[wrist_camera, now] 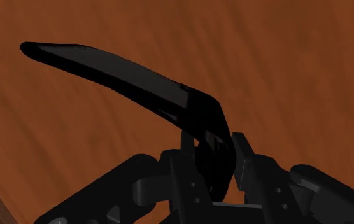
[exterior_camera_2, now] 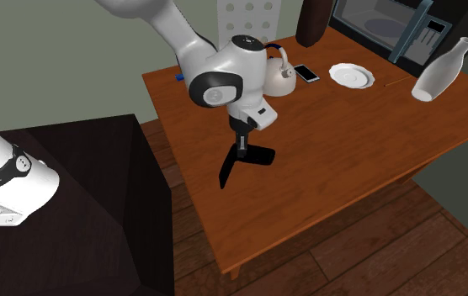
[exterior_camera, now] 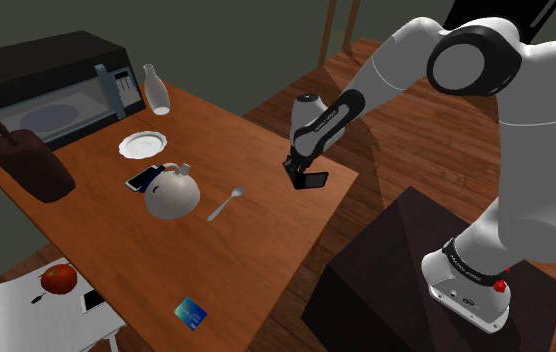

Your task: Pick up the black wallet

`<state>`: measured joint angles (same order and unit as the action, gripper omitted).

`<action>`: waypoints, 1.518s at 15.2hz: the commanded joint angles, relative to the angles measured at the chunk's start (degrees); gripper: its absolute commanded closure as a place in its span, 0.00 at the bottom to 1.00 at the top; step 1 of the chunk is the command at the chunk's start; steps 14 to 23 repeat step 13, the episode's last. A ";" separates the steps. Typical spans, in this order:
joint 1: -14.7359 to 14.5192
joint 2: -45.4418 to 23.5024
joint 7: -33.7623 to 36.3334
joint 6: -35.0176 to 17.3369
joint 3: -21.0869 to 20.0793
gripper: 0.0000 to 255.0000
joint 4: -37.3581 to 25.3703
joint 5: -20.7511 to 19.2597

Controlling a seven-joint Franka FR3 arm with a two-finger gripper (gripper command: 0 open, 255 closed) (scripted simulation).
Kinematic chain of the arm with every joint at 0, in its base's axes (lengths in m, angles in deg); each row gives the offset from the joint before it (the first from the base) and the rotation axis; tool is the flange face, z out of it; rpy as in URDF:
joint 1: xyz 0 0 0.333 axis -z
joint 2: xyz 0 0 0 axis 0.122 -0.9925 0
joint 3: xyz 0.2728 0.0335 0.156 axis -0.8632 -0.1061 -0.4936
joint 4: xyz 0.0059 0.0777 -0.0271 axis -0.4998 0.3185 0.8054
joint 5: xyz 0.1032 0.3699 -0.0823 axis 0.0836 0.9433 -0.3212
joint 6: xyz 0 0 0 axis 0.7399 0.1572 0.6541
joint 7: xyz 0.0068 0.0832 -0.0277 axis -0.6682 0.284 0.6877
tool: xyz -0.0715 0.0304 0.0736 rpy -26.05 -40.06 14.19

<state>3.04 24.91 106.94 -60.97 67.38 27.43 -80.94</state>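
Note:
The black wallet [exterior_camera: 315, 180] is clasped in my gripper [exterior_camera: 297, 172], which is shut on one of its flaps. In the second exterior view the wallet [exterior_camera_2: 246, 162] hangs half unfolded under the gripper [exterior_camera_2: 241, 148], one flap level and the other drooping toward the wooden table [exterior_camera_2: 350, 143]. It is held over the table's side nearest the stand. In the wrist view the wallet [wrist_camera: 125, 73] curves away from the gripper [wrist_camera: 211, 151], with the wood some way behind it.
A grey kettle [exterior_camera: 171, 192], a phone [exterior_camera: 142, 179], a spoon [exterior_camera: 224, 204], a white plate [exterior_camera: 144, 145], a bottle [exterior_camera: 155, 90] and a microwave [exterior_camera: 46, 85] stand farther along the table. A blue card [exterior_camera: 190, 312] lies near the front edge. The dark stand [exterior_camera: 416, 280] is at lower right.

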 commanded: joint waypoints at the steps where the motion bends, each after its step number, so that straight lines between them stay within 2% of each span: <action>1: 0.08 1.43 -0.10 0.97 -0.04 1.00 0.45 0.05; 11: 0.24 8.14 -0.40 6.38 -0.28 1.00 1.74 0.34; 23: 0.24 8.23 -0.41 6.46 -0.28 1.00 1.76 0.34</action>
